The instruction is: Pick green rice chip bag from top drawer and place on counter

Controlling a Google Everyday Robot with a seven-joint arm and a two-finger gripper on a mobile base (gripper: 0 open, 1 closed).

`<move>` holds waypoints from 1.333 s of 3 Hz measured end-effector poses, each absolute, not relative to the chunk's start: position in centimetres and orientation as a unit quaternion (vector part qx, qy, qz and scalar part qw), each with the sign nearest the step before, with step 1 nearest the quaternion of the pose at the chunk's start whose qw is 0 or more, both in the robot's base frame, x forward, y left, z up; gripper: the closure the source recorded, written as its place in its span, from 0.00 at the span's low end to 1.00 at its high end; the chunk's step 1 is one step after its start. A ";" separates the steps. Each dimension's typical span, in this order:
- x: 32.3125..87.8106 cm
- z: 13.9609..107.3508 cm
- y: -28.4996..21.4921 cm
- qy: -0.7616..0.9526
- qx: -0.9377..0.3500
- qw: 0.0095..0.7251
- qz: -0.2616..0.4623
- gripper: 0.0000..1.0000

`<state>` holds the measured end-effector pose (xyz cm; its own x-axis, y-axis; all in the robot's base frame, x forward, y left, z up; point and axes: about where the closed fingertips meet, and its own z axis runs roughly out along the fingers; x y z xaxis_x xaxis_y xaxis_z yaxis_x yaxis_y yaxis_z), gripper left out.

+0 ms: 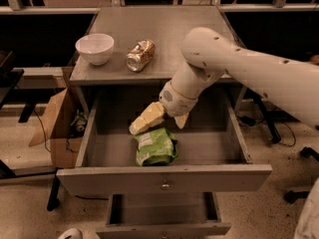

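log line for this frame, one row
phase: reach | gripper: open, inside top drawer over green rice chip bag | bag: on drawer floor, not gripped | counter: bowl, can

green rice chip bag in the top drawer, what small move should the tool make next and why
Probably lower the tool a little, so its spread fingers straddle the green rice chip bag. The tool hangs inside the top drawer just above the bag's far edge, open and empty, and the bag lies flat on the drawer floor.
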<state>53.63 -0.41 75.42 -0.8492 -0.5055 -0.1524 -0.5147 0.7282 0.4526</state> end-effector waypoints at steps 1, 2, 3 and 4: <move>54.3 73.3 -0.2 0.931 -0.255 -0.036 0.258 0.00; 55.3 70.0 0.0 0.933 -0.212 -0.099 0.273 0.00; 55.6 67.3 0.0 0.935 -0.175 -0.154 0.269 0.00; 54.8 65.7 -0.6 0.935 -0.146 -0.191 0.261 0.18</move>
<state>54.79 -0.57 65.74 -0.8847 -0.3720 0.2808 -0.1726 0.8212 0.5440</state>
